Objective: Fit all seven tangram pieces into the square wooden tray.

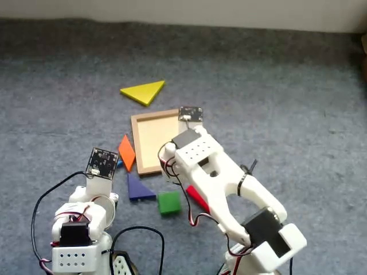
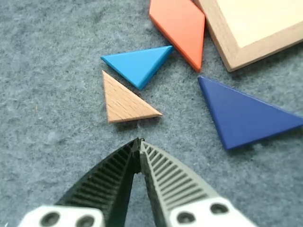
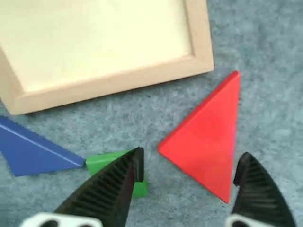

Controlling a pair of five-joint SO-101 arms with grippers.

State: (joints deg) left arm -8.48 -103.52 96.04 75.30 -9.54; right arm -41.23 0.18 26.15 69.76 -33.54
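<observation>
1. Step: first pick. The square wooden tray (image 3: 118, 82) is empty, and all seven pieces lie loose around it on the grey carpeted bench (image 1: 287, 86).
2. Right tool (image 3: 189, 161) is wide open over the red triangle (image 3: 208, 137), gripping nothing. Next: descend and pinch its edges.
3. Left tool (image 2: 138, 143) is closed and empty, near the bare-wood triangle (image 2: 124, 101).
4. Pieces are flat, smooth and sharp-cornered, so probably fiddly to pinch.

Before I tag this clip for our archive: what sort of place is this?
Probably an indoor robot practice bench: a grey felt-like mat covers the surface, a pale wall runs behind it, and a wooden puzzle tray lies near a yellow triangle and a green square.
</observation>
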